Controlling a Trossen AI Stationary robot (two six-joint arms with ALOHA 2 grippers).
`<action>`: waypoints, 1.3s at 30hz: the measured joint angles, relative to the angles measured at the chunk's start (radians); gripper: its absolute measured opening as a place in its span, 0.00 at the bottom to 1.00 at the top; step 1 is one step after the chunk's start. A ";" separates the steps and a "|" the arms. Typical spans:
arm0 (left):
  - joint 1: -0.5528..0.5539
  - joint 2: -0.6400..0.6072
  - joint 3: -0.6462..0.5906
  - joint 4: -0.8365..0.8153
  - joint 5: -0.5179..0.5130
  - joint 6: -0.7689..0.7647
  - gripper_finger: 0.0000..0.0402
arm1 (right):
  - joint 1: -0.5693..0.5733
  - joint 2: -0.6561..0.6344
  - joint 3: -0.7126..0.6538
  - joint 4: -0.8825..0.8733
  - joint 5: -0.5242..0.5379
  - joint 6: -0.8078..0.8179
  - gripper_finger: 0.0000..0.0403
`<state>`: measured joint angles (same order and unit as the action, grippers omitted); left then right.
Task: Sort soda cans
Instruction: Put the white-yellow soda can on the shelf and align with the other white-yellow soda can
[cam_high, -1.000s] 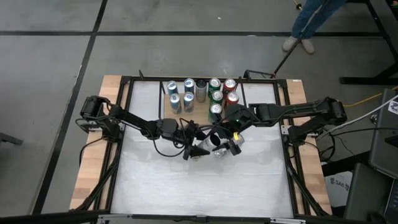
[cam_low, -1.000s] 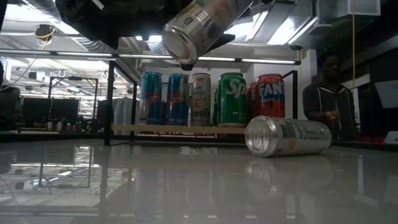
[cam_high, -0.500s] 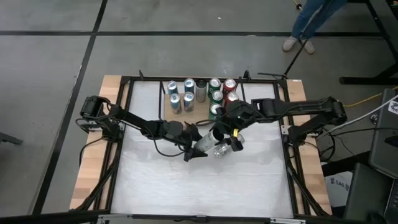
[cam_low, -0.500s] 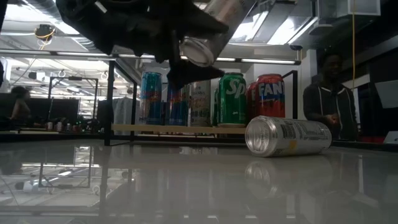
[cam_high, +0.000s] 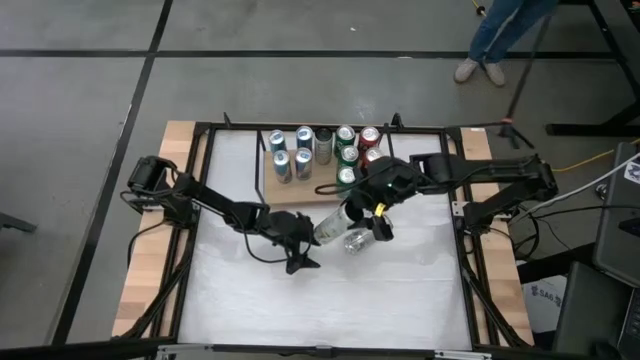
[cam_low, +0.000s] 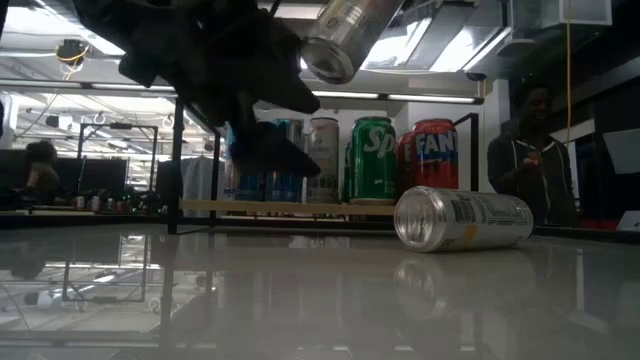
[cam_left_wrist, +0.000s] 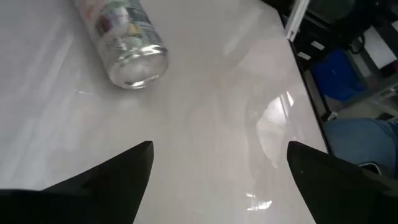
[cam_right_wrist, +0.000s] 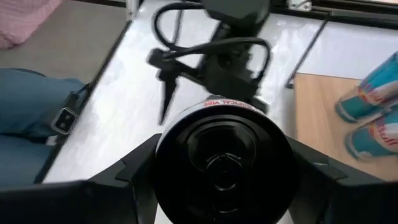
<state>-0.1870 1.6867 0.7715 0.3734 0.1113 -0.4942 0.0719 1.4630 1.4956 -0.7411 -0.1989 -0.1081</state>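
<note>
Now, left to right:
Left gripper (cam_high: 303, 263): over the white table (cam_high: 240, 300), left of centre; jaws wide apart and empty, with its fingers (cam_left_wrist: 118, 174) over bare tabletop.
Held can (cam_high: 334, 224): silver, lifted off the table and tilted, at the middle; it shows up high in the low view (cam_low: 345, 35) and fills the right wrist view end-on (cam_right_wrist: 224, 165).
Lying can (cam_high: 356, 240): silver, on its side on the table, just near and right of the held one; it rests alone on the tabletop (cam_low: 462, 219) and lies beyond the left gripper's open fingers (cam_left_wrist: 124, 37).
Right gripper (cam_high: 352, 217): at table centre, jaws clamped on the held can.
Board (cam_high: 320, 185): wooden, at the far middle of the table.
Standing cans (cam_high: 322, 150): upright on the board in rows; blue-and-silver ones on the left (cam_high: 290, 152), a pale one between, green (cam_high: 346, 155) and red (cam_high: 371, 140) on the right.
Person (cam_low: 525, 150): standing beyond the table's far right.
</note>
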 joint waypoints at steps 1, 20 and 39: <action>-0.007 0.000 0.000 0.002 -0.001 -0.001 0.91 | 0.000 0.008 0.013 -0.004 0.016 0.001 0.61; -0.044 0.001 0.001 0.001 -0.156 0.010 0.91 | -0.160 0.313 0.274 -0.191 0.051 -0.028 0.61; -0.044 0.001 0.001 0.001 -0.159 0.009 0.90 | -0.285 0.384 0.279 -0.171 0.064 -0.087 0.61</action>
<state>-0.2306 1.6875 0.7723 0.3748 -0.0479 -0.4852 -0.2135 1.8475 1.7744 -0.9125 -0.1347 -0.1949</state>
